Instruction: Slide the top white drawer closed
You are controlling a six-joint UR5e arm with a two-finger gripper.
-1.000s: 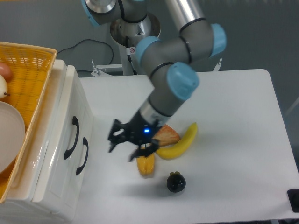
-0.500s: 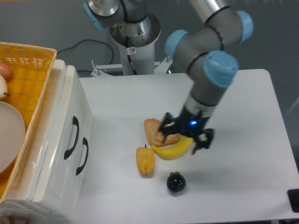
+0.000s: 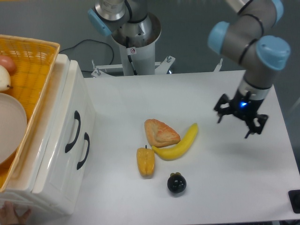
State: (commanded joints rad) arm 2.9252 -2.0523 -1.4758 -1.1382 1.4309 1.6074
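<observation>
Since a moment ago we see the gripper [image 3: 240, 120] has swung away from the food to the right side of the table [image 3: 220, 187], and the cabinet at the left has shifted slightly in the frame. Its two fingers are spread apart with nothing between them, hanging above bare tabletop — well apart from the drawers.

We find the top white drawer [image 3: 63, 136] at the left edge, its front panel facing the table and its black curved handle [image 3: 73, 132] showing; the lower drawer front [image 3: 83, 154] with its own handle sits just beside it, standing slightly further out. A yellow wicker basket [image 3: 35, 70] rests on top of the cabinet, holding a pale plate [image 3: 10, 126].

Near the table's middle lie a pastry [image 3: 161, 132], a banana [image 3: 177, 144] touching it, a yellow pepper [image 3: 146, 161] and a dark round fruit [image 3: 176, 183].
</observation>
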